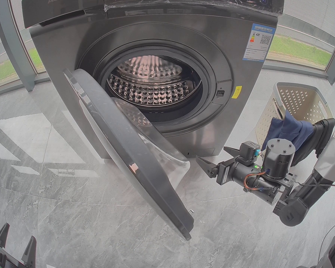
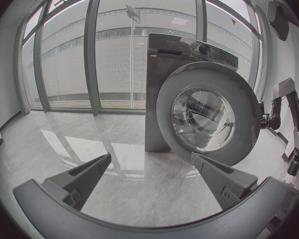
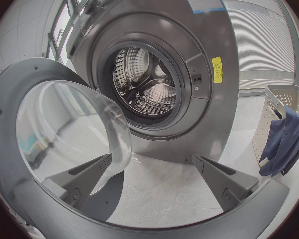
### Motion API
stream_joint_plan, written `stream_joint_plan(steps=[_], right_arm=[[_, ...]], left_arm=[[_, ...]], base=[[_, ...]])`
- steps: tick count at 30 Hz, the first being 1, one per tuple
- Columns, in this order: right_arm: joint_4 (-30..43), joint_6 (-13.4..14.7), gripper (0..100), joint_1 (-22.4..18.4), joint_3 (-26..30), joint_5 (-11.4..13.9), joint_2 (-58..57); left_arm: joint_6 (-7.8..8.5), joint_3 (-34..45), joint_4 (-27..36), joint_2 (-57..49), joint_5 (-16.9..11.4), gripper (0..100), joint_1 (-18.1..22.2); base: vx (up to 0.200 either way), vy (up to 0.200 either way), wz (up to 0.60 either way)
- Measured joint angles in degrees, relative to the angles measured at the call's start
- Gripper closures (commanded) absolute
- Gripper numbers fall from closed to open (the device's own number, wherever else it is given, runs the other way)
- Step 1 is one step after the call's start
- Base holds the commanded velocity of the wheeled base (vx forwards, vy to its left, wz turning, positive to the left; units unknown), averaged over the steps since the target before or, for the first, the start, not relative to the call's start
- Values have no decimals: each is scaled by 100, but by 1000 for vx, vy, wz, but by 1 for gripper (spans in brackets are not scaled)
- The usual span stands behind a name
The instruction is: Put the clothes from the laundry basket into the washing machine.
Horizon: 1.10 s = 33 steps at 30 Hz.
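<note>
A grey front-loading washing machine (image 1: pixel 152 30) stands on a glossy grey stone floor (image 1: pixel 63 190). Its round door (image 1: pixel 130 157) is swung wide open toward seven o'clock from the opening, and the steel drum (image 1: pixel 150 80) looks bare inside. At about four o'clock from the opening, just beside the machine, stands a cream perforated laundry basket (image 1: pixel 305 97). A navy garment (image 1: pixel 290 129) is draped over its near rim, with a black garment (image 1: pixel 324 131) next to it at three o'clock. The right claw (image 1: pixel 215 158) hangs low over the floor between basket and door. Its jaws are spread and hold nothing, and they point toward nine o'clock, away from the clothes. The left claw (image 1: pixel 18 233) sits at the head view's seven o'clock corner, well apart from everything, jaws also spread and empty. No clothes look loaded yet, so the step in hand is likely the first pick. To do it well, the right claw should turn toward the basket at its two o'clock and come down on the thick fold of navy cloth over the rim. It should pinch several layers and lift until the hem clears the basket wall. The carry should then pass above the door's edge and release deep in the drum, so no cloth trails over the door seal.
</note>
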Motion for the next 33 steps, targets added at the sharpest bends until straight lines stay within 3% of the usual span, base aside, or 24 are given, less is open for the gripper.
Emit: stream_joint_plan(steps=[7,23,29,33], right_arm=[[266,4,0,167,-411,0,227],[117,9,0,1115,-24,22,391],[161,9,0,1074,-323,7,533],[200,2,0,1011,-524,5,617]], left_arm=[[-6,0,0,0,0,0,-2],[-11,0,0,0,2,0,2],[-6,0,0,0,0,0,-2],[-2,0,0,0,0,0,-2]], base=[[0,0,0],[0,0,0],[0,0,0],[-200,0,0]])
